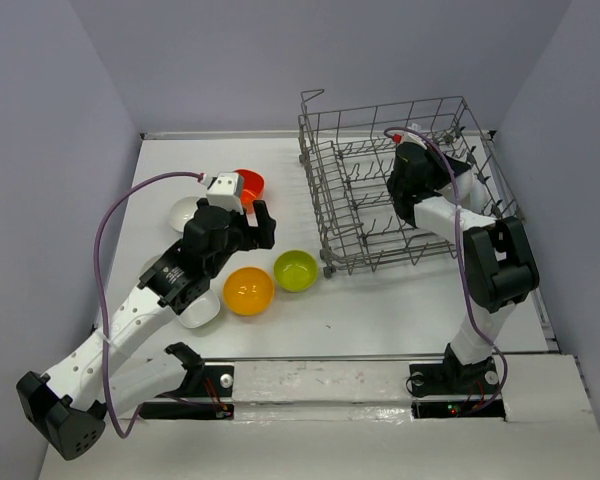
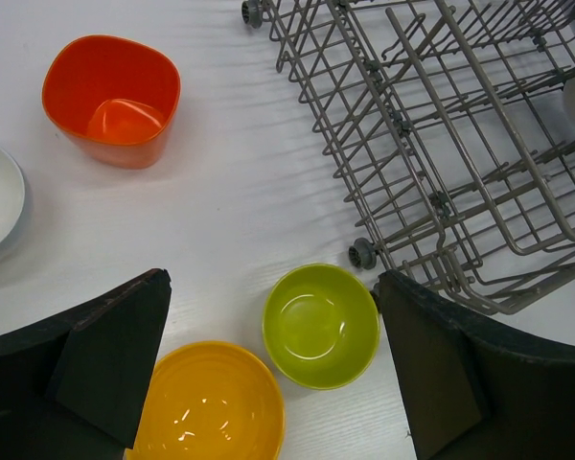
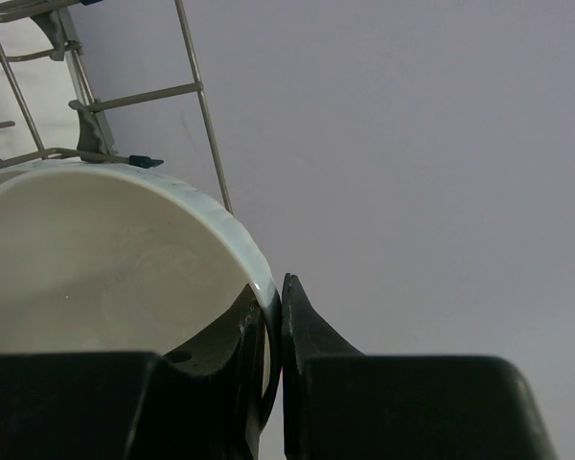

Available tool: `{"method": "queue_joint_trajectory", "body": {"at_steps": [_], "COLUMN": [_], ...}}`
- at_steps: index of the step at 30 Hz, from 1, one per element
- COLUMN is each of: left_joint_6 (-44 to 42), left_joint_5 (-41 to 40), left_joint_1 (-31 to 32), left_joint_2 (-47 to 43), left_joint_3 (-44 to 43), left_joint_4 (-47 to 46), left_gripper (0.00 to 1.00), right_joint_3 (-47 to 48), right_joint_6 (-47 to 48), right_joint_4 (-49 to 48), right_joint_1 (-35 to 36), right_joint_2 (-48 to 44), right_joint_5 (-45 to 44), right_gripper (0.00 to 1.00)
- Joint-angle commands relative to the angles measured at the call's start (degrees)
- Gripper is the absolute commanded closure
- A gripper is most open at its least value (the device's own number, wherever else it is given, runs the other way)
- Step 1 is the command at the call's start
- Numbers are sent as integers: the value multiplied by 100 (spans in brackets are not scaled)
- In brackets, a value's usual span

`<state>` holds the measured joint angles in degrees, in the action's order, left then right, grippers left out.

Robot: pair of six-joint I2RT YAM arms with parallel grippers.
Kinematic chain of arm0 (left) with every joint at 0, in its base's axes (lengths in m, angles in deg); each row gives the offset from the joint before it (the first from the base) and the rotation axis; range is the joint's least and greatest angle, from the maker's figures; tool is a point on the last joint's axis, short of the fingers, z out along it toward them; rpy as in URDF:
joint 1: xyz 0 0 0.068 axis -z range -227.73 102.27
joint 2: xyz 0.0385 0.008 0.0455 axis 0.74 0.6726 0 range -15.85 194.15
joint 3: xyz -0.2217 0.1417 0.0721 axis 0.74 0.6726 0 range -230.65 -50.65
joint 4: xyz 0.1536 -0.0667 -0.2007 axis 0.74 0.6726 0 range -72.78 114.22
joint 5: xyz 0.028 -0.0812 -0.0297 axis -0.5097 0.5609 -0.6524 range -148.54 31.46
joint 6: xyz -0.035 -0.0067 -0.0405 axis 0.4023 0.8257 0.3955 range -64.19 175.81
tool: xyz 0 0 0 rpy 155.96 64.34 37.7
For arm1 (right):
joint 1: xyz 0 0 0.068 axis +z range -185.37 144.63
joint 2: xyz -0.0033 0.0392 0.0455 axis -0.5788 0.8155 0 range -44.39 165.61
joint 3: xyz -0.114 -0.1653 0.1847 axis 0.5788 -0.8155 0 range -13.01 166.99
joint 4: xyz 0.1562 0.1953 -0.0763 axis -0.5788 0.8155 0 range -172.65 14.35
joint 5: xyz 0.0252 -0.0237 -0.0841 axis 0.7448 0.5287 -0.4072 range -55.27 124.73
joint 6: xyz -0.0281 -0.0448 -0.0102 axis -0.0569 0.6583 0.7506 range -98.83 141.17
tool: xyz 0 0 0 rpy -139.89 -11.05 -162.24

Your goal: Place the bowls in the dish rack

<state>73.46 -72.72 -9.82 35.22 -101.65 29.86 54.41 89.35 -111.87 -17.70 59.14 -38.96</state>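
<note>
Rightward, white bowl (image 3: 105, 259) in right gripper (image 3: 278, 292), at dish rack (image 1: 380, 262).

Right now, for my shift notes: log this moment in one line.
left gripper open above lime green bowl | right gripper shut on white bowl at dish rack | orange-yellow bowl, red-orange bowl on table
</note>
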Motion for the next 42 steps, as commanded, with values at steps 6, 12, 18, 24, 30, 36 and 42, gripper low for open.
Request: {"method": "queue_joint_trajectory", "body": {"at_steps": [6,12,18,24,30,36,42], "left_joint_6": [-60,-69,-69,-69,-77,-77,-86], "left_joint_5": [-112,-121,-121,-121,-129,-121,-138], "left_joint_1": [58,59,85,138,164,182,190], "left_joint_2": [61,61,70,96,96,114,123], "left_joint_3": [82,82,82,91,91,91,91], "left_joint_4": [-183,-175,-175,-175,-166,-166,-166], "left_gripper": [1,1,1,1,1,1,1], "right_joint_3": [-36,-124,-247,-431,-660,-581,-537], "right_joint_6": [257,292,301,713,1039,1144,1206], "right_joint_4": [-515,-524,-577,-1110,-1403,-1613,-1746], "right_joint_1": [-115,-115,-115,-115,-115,-115,-62], "right_joint_2": [-359,-342,-394,-430,-439,-228,-113], "right_joint_5": [-84,-40,56,205,347,312,346], "right_gripper": [99,99,98,98,98,98,98]}}
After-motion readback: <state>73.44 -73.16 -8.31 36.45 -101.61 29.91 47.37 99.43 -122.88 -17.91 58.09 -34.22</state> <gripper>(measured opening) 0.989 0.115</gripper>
